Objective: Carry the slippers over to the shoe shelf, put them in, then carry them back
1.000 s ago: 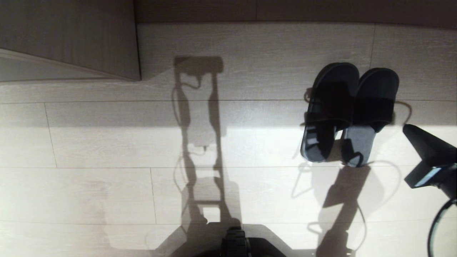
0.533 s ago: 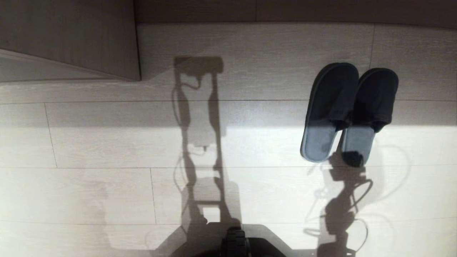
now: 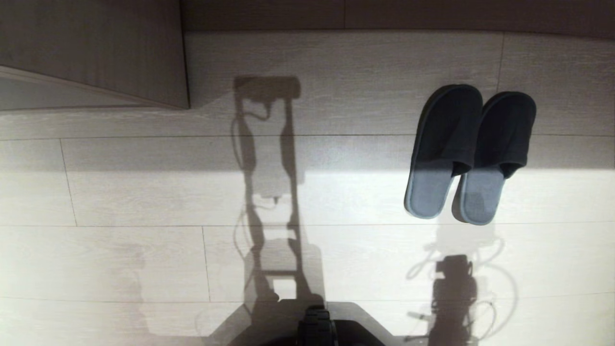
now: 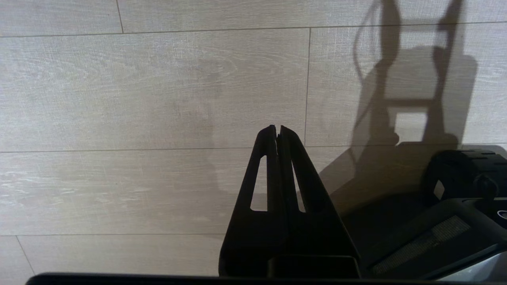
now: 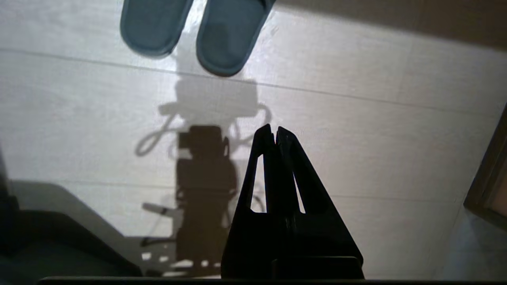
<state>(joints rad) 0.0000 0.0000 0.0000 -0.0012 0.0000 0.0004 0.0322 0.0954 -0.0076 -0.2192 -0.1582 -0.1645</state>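
Observation:
The slippers [image 3: 447, 139] are a dark charcoal pair with blue-grey soles. They lie side by side on the pale floor at the right of the head view, toes pointing away from me. Their heels [image 5: 227, 35] also show in the right wrist view. My right gripper [image 5: 274, 128] hangs shut and empty over bare floor, well short of those heels. My left gripper [image 4: 276, 128] is shut and empty too, parked over bare floor beside my base. Neither gripper appears in the head view. The shoe shelf is out of view.
A wood-grain panel [image 3: 96, 53] juts out at the back left, and a dark wall strip [image 3: 384, 14] runs along the back. My base [image 3: 317, 329] sits at the near edge. A dark framed edge [image 5: 489, 178] stands to one side of the right gripper.
The right gripper, seen at the head view's right edge a second ago, has drawn back out of that view. Its shadow slid off the slippers towards my base. The slippers stayed put.

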